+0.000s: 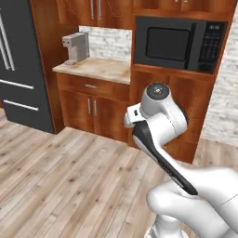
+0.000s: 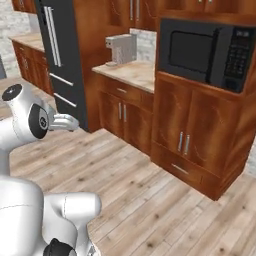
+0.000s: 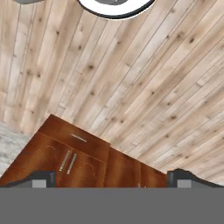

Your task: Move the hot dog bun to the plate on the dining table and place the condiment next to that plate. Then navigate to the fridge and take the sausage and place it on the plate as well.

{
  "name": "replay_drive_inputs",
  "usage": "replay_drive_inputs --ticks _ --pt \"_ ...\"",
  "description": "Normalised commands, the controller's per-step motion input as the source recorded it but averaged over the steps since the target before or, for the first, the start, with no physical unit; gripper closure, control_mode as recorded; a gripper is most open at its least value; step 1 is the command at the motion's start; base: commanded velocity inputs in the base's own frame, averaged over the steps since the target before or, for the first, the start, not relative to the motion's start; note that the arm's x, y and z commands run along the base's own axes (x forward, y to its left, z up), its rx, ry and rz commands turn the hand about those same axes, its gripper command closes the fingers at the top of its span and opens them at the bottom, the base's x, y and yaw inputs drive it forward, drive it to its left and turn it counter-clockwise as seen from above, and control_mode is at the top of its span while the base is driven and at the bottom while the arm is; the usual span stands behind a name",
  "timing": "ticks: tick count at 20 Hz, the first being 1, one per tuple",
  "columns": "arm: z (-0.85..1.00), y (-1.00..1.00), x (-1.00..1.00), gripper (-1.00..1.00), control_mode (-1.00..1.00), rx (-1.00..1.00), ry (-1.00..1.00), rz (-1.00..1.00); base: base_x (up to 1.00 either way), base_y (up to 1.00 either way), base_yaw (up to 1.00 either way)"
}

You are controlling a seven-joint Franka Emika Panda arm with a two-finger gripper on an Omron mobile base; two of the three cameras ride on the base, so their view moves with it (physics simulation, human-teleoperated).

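The base is standing on the wood plank floor (image 1: pixel 56 176) in front of the kitchen wall, and the step in hand reads as the drive to the fridge (image 1: pixel 21 65). The fridge is the landmark here: dark, tall, long silver bar handles, sitting at the left edge of the left base view and upper left in the right base view (image 2: pixel 62 55).

Just beside the fridge, past a wooden panel, a beige counter (image 1: pixel 95 69) is carrying a pale coffee machine (image 1: pixel 76 48). Further from the fridge, the built-in microwave (image 1: pixel 179 44) is sitting over lower cabinet doors (image 2: pixel 185 140).

The arm is folded close to the base. The gripper (image 3: pixel 111 178) is pointing down at floor and cabinet fronts; its fingertips (image 3: pixel 43 178) are spread wide with nothing between them.

The sausage, by the task, should be inside the fridge; the doors are looking closed, so I cannot confirm it.

To do this step well, my judgement:
- swing the base toward the fridge and square up to the doors
- stop short enough to leave door swing room
- keep the arm tucked while driving, clear of the counter edge beside the fridge
- keep the fingers apart, ready for a handle
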Motion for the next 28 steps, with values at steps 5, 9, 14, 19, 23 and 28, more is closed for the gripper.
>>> replay_drive_inputs --ticks 5,9,14,19,23,28 --pt "0.00 0.00 0.00 -1.00 1.00 0.00 0.00 0.00 0.94 0.25 0.56" --pt "0.00 0.00 0.00 -1.00 1.00 0.00 0.00 0.00 1.00 0.20 0.55" --pt "0.00 0.00 0.00 -1.00 1.00 0.00 0.00 0.00 1.00 0.14 0.53" --pt "0.00 0.00 0.00 -1.00 1.00 0.00 0.00 0.00 1.00 0.04 0.41" --pt "0.00 0.00 0.00 -1.00 1.00 0.00 0.00 0.00 1.00 0.00 0.35" --pt "0.00 0.00 0.00 -1.00 1.00 0.00 0.00 0.00 1.00 0.00 0.27"
